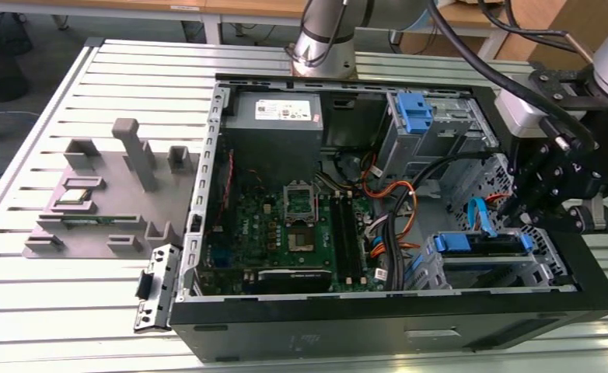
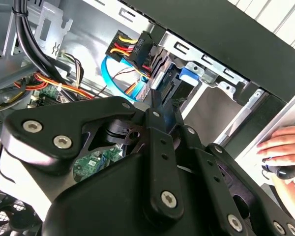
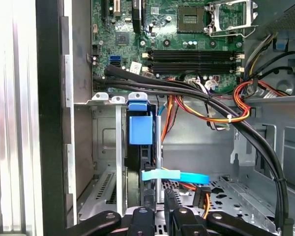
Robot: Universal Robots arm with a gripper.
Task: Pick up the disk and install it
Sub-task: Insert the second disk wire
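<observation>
At the drive cage point(image 1: 549, 268): the disk point(image 1: 478, 242) sat in the lower bay, in the corner of the open computer case point(image 1: 387, 336) at the exterior view's right, with blue rails showing at both of its ends.
Disk up close: in the first wrist view the disk point(image 3: 140, 130) stood edge-on in the cage, its blue tab facing the camera.
Gripper: the gripper point(image 1: 537, 217) hung just above the cage, over the end of the disk toward the exterior view's right.
Fingers: slightly apart, with nothing pinched between them that I could make out.
Fingertips: in the second wrist view the fingertips point(image 2: 155, 98) pointed straight at the cage, and the gripper point(image 3: 158, 200) lined up with the disk's edge in the first wrist view.
Blue cable: a flat blue cable point(image 3: 174, 176) crossed right ahead of the gripper, just beside the disk.
Motherboard: the green motherboard point(image 1: 294, 225) lay on the case floor, toward the exterior view's left of the cage.
Grey box: a grey box point(image 1: 275, 113) with a white sticker sat in the far corner — well apart from the disk.
Table: a slatted metal table point(image 1: 34, 311) carried the case, and a grey tray point(image 1: 107, 233) beside the case held a small silver chip point(image 1: 74, 194).
Hand: a person's hand point(image 2: 284, 145) rested outside the case wall.
</observation>
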